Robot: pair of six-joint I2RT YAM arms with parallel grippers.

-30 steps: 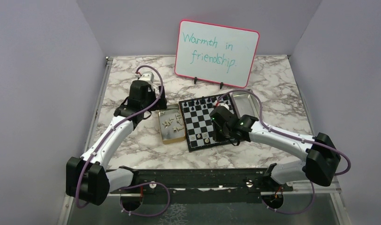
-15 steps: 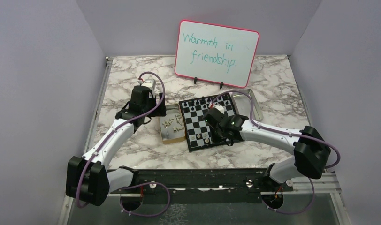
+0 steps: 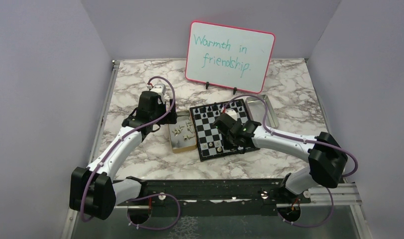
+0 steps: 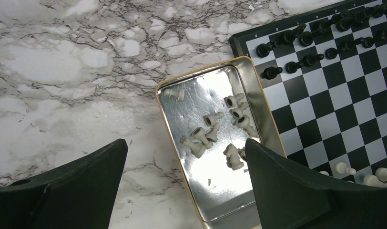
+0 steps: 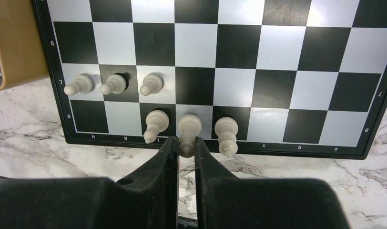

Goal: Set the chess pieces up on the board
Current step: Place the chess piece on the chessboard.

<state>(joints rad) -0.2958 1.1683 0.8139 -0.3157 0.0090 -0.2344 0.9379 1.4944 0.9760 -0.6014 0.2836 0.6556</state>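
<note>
As right hand (image 5: 185,143) pinched cream piece (image 5: 188,128) by head, piece stood on near back rank of board (image 5: 277,81) between two neighbours, likely being seated; left hand (image 4: 186,145) gaped wide, empty, aimed at tin (image 4: 168,124) of loose cream pieces (image 4: 201,136) for next pick.

One chessboard (image 5: 239,47), six cream pieces (image 5: 152,84) standing on it, one tin (image 4: 182,109), one silver tray (image 3: 263,112), one whiteboard (image 3: 230,56).
</note>
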